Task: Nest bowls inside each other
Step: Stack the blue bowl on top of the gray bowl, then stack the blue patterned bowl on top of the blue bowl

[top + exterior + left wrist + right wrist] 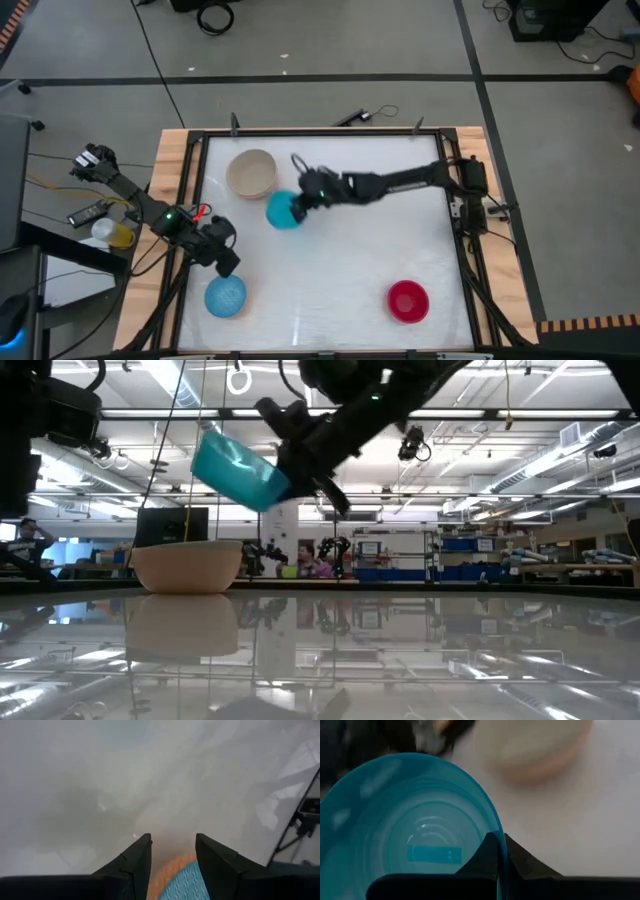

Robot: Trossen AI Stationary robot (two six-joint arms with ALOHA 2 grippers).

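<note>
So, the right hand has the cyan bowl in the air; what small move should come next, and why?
Probably carry it sideways until it hangs over the beige bowl. The right hand is shut on the rim of the cyan bowl, which the low view shows lifted and tilted, beside and above the beige one rather than over its opening.

White bench (340, 270) sits in a wooden frame (170, 170). Off its left edge, a yellow bottle (112, 233) stands beside a remote (88, 213). Cables (214, 15) coil on the grey floor (560, 150). Shelves (470, 558) line the room behind.
</note>
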